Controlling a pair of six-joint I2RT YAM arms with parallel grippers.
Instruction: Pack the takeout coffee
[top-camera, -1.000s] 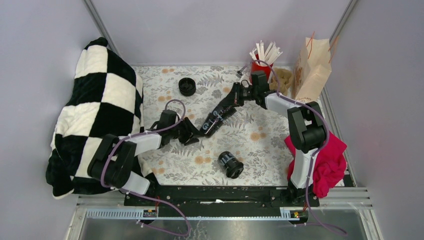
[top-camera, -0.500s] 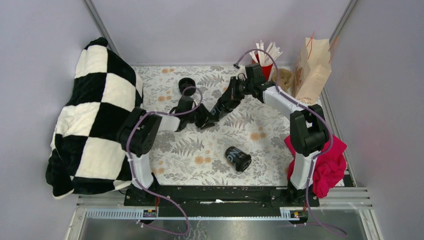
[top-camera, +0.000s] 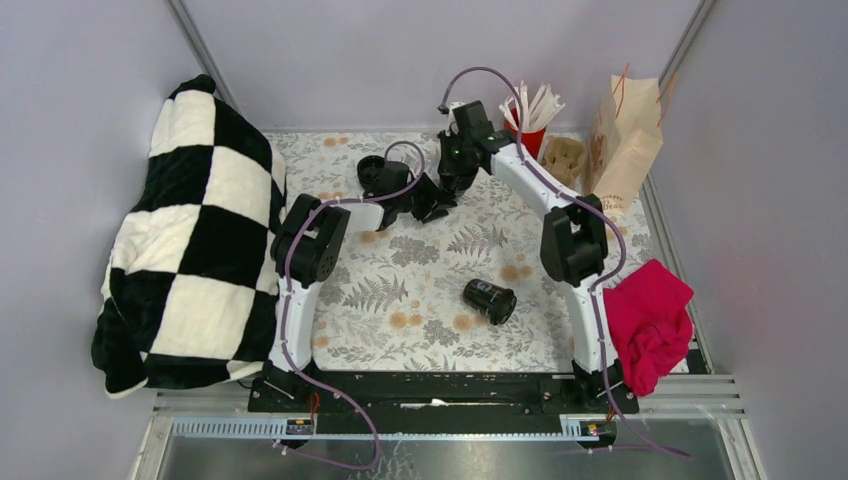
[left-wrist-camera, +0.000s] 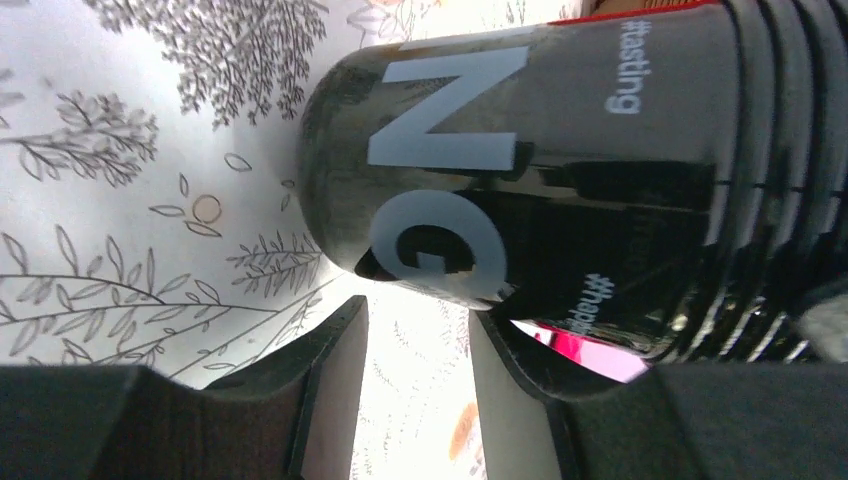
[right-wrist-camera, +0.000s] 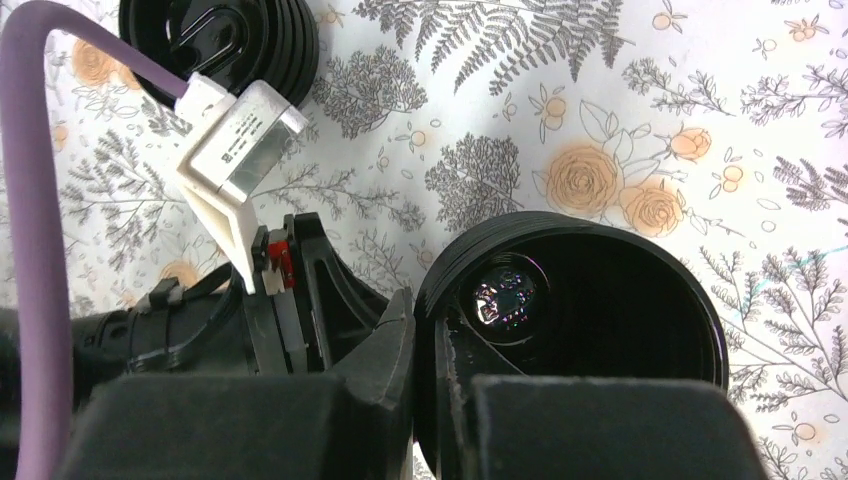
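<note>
Blanket: black and white checks, draped over the left edge of the table.
Left arm: up from the near left corner, then bent right toward the far edge.
Left gripper: fingers partly apart, only tablecloth between them; printed side of the stack of cups just past the tips, contact hard to tell.
Lids: black pile near the far edge; cut off at the top of the right wrist view, cable across it.
Stack of cups: lower end hidden in the right wrist view, open mouth facing that camera.
Right arm: from the near right corner across to the far edge, wrist pointing down.
Right gripper: pinched narrow on the stack's rim, one finger inside.
Coffee cup: on its side toward the near edge, right of centre, well apart from both grippers.
Paper bag: upright in the far right corner.
</note>
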